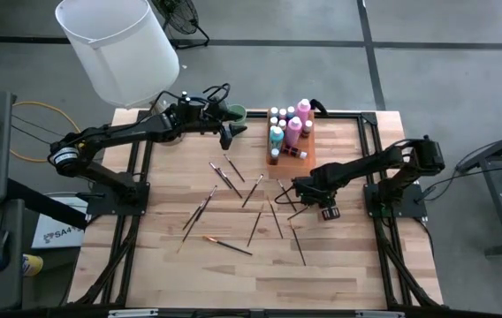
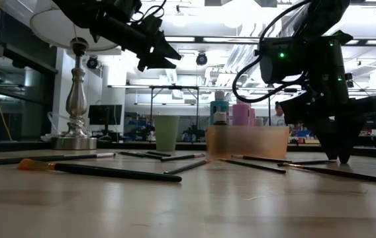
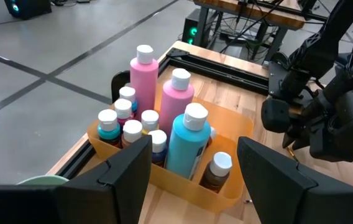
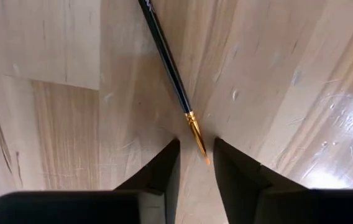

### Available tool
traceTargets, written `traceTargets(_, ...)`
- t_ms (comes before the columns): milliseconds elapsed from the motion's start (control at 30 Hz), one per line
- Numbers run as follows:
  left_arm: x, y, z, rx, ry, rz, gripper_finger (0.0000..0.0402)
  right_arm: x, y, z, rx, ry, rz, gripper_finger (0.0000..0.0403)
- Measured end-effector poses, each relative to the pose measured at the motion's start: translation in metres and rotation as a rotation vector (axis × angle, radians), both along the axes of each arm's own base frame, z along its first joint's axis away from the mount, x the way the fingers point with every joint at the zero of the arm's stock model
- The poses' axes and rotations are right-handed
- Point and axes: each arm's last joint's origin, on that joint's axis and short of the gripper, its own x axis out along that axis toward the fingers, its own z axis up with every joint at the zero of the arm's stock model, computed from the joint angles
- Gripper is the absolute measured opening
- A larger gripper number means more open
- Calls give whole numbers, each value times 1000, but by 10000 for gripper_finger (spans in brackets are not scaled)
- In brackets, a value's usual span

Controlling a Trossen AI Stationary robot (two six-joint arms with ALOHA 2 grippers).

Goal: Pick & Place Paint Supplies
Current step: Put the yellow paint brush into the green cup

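Observation:
Several thin dark-handled paintbrushes [image 1: 226, 175] lie flat and scattered on the wooden table. An orange tray [image 3: 226, 193] at the far middle holds several pale-capped paint bottles [image 1: 288, 131], pink, teal and brown. My right gripper [image 4: 196, 144] points straight down at the table right of centre [image 1: 304, 201]. Its fingers stand narrowly open on either side of the bristle tip of one paintbrush [image 4: 169, 59], with a gap on each side. My left gripper [image 1: 231, 132] hovers open above the table, left of the tray, its fingers [image 3: 127, 168] aimed toward the bottles.
A pale green cup [image 1: 236, 113] stands just left of the tray, under my left gripper. A large white lampshade [image 1: 118, 44] on a silver base [image 2: 77, 106] stands at the far left corner. An orange-bristled brush [image 2: 95, 170] lies toward the near left.

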Motion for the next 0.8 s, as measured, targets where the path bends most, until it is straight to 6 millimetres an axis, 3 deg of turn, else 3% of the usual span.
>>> traceTargets(400, 0, 0, 0, 0, 0, 0, 232, -2, 1, 0, 23, 18, -112, 10)
traceTargets(800, 0, 0, 0, 0, 0, 0, 232, 7, 2, 14, 15, 45, -209, 3)
